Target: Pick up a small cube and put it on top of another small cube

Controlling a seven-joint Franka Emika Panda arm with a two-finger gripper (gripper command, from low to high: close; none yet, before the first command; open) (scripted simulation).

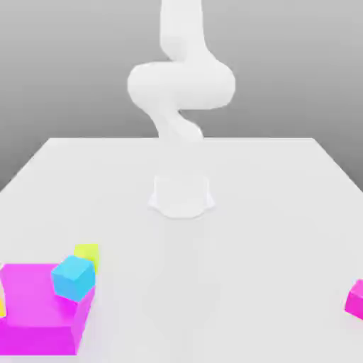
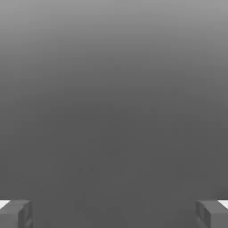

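The small lime cube (image 1: pixel 87 254) rests on the white table (image 1: pixel 269 213) at the exterior view's lower left, partly hidden behind a cyan cube (image 1: pixel 73 277) of about the same size. The cyan cube sits at the far right corner of a big magenta block (image 1: pixel 39 312); whether it rests on the block or beside it I cannot tell. My arm (image 1: pixel 181 85) rises from its base at the table's middle and leaves the picture at the top. In the hand view my gripper (image 2: pixel 114 213) is open, its two fingertips (image 2: pixel 15 213) far apart, with nothing but grey background between them.
A second magenta block (image 1: pixel 356 299) is cut off by the exterior view's right edge. A sliver of yellow (image 1: pixel 2 306) shows at the left edge beside the big magenta block. The arm's round base (image 1: pixel 181 195) stands mid-table.
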